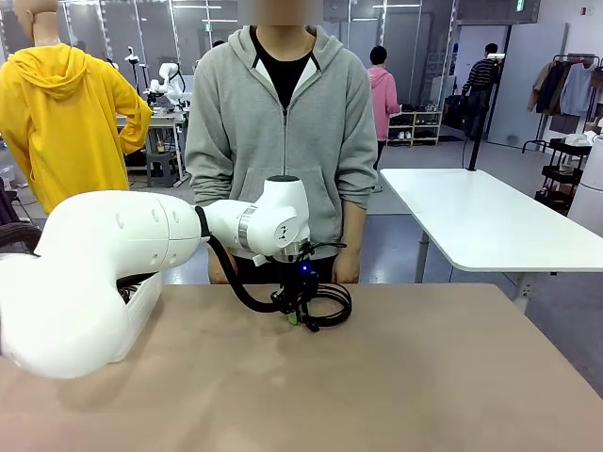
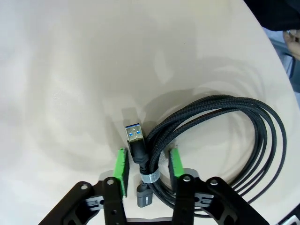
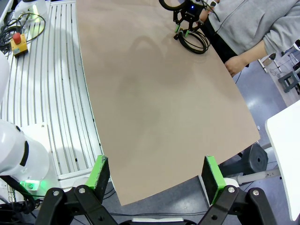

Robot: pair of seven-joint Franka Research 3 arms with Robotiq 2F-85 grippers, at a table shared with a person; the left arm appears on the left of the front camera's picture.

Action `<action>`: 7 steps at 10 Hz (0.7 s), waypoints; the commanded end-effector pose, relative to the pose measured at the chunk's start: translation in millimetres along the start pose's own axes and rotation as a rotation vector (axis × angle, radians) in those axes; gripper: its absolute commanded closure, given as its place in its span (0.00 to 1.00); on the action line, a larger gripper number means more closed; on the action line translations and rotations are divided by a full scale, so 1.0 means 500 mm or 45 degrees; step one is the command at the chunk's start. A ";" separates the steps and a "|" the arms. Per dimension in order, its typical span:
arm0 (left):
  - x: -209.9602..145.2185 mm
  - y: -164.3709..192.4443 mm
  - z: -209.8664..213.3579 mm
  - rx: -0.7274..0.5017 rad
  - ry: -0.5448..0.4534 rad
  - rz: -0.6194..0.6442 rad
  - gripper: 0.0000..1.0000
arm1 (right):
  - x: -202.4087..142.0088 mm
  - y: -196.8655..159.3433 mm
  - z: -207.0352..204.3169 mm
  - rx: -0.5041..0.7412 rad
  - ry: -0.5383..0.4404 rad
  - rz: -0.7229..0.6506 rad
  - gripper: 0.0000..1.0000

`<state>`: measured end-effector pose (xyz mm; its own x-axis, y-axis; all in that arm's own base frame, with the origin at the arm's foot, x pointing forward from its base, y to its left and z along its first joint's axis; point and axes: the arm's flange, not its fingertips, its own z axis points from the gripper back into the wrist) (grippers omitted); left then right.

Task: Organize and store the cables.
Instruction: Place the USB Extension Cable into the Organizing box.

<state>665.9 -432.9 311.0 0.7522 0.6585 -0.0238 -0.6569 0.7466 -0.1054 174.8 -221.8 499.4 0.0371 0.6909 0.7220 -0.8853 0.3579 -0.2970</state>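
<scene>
One cable [image 2: 225, 105], a braided black cord wound in a round coil with a silver USB plug [image 2: 134, 133], lies on the tan table near the far edge. It is also seen as the cable [image 1: 330, 306] in front of the person and as the cable [image 3: 194, 43] far off in the right wrist view. My left gripper [image 2: 148, 166] points down on the coil's bound end, its green pads closing on either side of the bundle just behind the plug. From the front, the left gripper [image 1: 294, 315] touches the table there. My right gripper [image 3: 157, 173] hangs open beyond the table's right edge, holding nothing.
A person in a grey hoodie [image 1: 283, 122] stands at the far edge right behind the coil, a hand [image 2: 293, 40] close by. A white bin [image 1: 143, 299] sits at the left, partly behind my left arm. The tan table [image 1: 396, 395] stretches bare towards me.
</scene>
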 end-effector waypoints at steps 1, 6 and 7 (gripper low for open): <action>0.003 -0.031 0.006 0.024 0.020 0.042 0.96 | 0.003 0.000 0.001 -0.012 -0.001 0.007 0.00; -0.050 -0.016 0.120 0.064 -0.054 -0.082 1.00 | 0.003 0.000 0.001 -0.012 -0.001 0.007 0.00; -0.080 -0.003 0.184 0.066 -0.094 -0.142 0.92 | 0.003 0.000 0.001 -0.012 -0.001 0.007 0.00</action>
<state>645.5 -451.2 367.9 0.7803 0.6253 0.0105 -0.6222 0.7780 -0.0871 174.8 -221.8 499.3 0.0372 0.6909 0.7220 -0.8853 0.3578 -0.2968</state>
